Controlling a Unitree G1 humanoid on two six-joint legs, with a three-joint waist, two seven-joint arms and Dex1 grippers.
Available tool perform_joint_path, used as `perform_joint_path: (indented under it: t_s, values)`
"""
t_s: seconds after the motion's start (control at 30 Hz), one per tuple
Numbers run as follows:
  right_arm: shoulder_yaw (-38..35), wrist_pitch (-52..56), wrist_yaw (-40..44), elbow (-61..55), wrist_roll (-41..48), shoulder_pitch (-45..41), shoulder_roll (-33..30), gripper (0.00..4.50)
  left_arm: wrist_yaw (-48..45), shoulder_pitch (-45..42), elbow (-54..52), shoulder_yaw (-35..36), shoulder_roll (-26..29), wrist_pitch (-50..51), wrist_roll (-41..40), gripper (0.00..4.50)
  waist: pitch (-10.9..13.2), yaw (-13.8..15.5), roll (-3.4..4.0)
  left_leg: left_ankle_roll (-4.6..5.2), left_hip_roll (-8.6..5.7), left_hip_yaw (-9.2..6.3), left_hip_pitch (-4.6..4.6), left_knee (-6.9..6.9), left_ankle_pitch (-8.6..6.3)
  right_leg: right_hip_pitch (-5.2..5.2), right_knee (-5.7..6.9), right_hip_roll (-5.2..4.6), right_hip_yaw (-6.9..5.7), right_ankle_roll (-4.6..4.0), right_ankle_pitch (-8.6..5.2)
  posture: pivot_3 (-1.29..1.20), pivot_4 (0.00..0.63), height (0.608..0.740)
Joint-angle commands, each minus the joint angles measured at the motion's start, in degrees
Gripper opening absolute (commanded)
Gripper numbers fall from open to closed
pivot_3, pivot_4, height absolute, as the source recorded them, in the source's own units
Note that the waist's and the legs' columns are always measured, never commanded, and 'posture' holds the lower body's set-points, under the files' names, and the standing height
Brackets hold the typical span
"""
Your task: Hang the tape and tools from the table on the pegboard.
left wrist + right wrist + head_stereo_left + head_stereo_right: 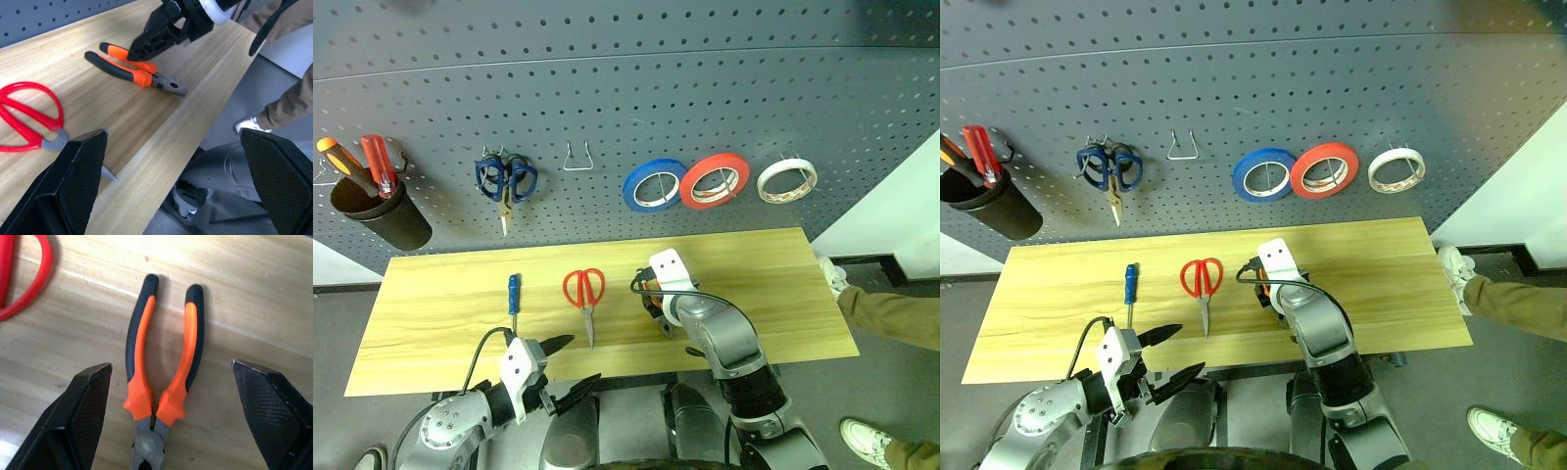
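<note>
Both fingers of right gripper [171,416] straddle pliers [159,362], spread wide.

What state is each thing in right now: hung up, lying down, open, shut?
Cream tape: hung on pegboard.
Pliers: flat on table, handles apart.
Red scissors: on table, shut.
Blue screwdriver: on table.
Right tool: open over pliers.
Left tool: open.

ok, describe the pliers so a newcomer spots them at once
On the wooden table below the pegboard, look right of the red-handled scissors. The pliers lie flat there under the right gripper, the only tool with orange-and-black handles.
</note>
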Motion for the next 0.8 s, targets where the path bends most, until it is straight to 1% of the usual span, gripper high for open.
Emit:
perform_joint_path:
  t_s: [0.03, 0.27, 0.8]
  values:
    - [0.80, 0.67, 0.68, -0.31, 0.13, -0.67, -0.27, 4.09, 0.29, 1.27, -2.31, -0.17, -0.03, -0.46, -0.23, 4.50, 0.13, 0.00, 0.00, 0.00, 0.00, 0.00, 0.00, 0.00, 0.00, 0.00, 0.00, 0.00, 0.00, 0.00, 0.00, 0.33, 0.215, 0.687]
    - [2.04, 2.48, 1.88, 0.49, 0.40, -1.42, -0.62, 4.09, 0.97, 3.10, -3.83, -0.45, -0.01, -0.30, -0.09, 4.50, 0.52, -0.07, 0.05, 0.00, 0.00, 0.00, 0.01, 0.00, 0.00, 0.00, 0.00, 0.00, 0.00, 0.00, -0.01, 0.34, 0.225, 0.687]
    - [2.82, 1.90, 2.55, 2.02, 0.03, -2.20, -0.91, 4.09, 2.52, 8.21, -7.24, -1.05, 0.23, -0.75, 0.30, 4.50, 1.61, -0.07, -0.03, 0.00, 0.00, 0.00, -0.05, 0.00, 0.00, -0.06, 0.00, 0.00, 0.00, 0.00, -0.01, 0.36, 0.238, 0.687]
